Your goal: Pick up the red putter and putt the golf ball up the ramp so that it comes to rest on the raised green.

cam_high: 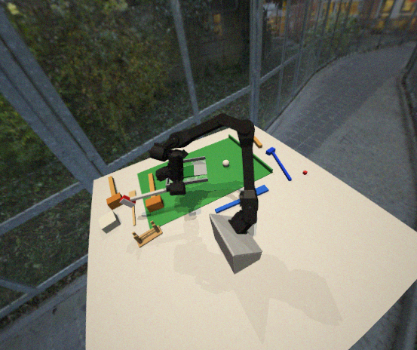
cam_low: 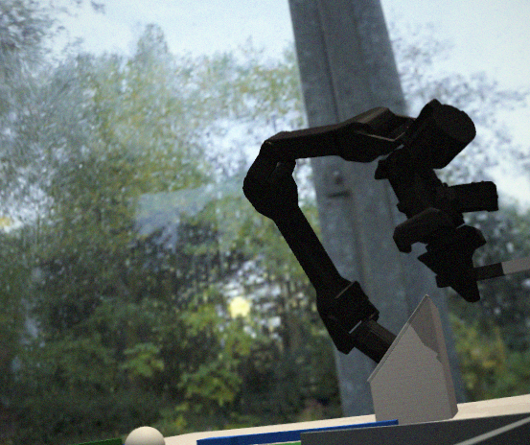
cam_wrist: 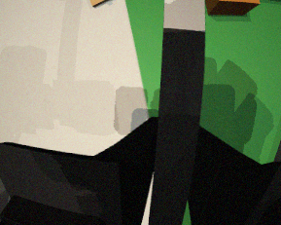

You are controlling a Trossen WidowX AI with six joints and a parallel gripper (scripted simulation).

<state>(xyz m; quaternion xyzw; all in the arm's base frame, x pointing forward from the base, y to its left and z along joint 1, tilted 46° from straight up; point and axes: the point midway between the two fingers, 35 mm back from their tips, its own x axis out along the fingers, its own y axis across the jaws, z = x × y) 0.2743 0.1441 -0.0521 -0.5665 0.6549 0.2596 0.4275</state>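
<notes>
Pickup: we judge it done, our gripper (cam_high: 176,187) clamps the dark grip of the red putter (cam_high: 146,195), held aloft, red head out over the table's left side | Ball: golf ball (cam_high: 225,163) sits on the green mat (cam_high: 239,171), well apart from the putter | Left: carry the putter over, strike the ball up the ramp (cam_high: 200,169) to the raised green.
</notes>
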